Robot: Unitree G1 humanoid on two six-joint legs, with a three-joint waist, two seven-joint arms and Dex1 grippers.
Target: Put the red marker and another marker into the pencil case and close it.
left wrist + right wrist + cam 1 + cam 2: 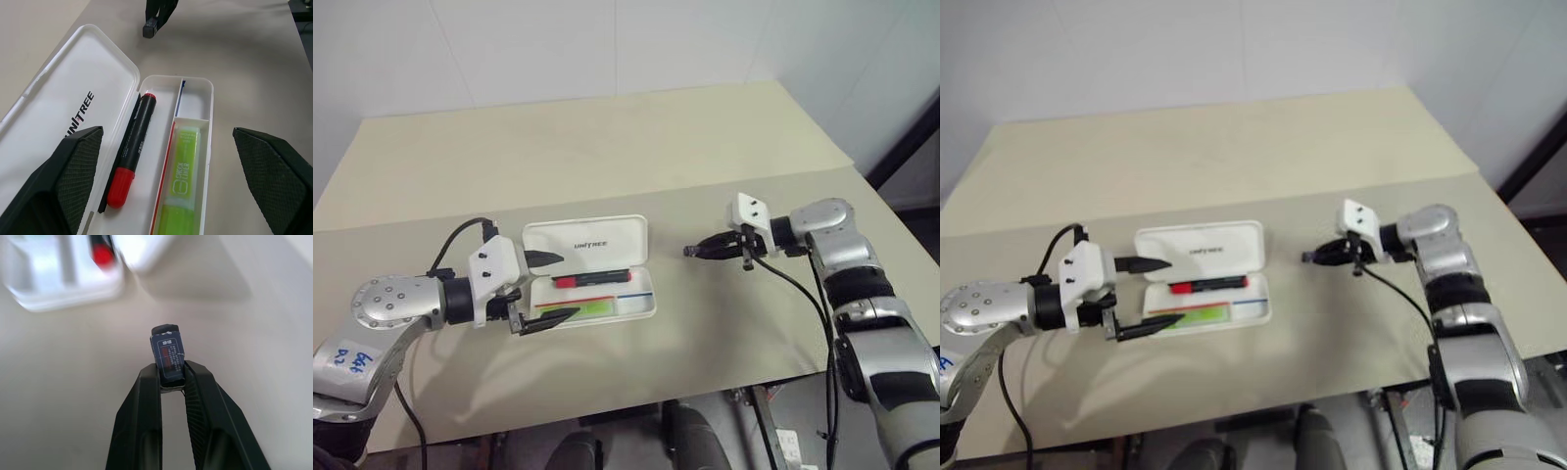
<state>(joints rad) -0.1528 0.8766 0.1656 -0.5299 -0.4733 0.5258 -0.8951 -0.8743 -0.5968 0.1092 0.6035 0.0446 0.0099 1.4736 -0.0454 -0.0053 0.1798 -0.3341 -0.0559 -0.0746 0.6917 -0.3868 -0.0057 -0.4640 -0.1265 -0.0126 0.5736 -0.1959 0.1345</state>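
Inside pencil case [198,85], red marker [132,147], another marker [183,188]

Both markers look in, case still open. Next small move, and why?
Probably close the lid. The red marker and the green highlighter already lie inside the pencil case, and its lid lies folded back flat. The left gripper, open, straddles the case's near end, so it seems best placed. The right gripper is shut on a small dark block, off to the side.
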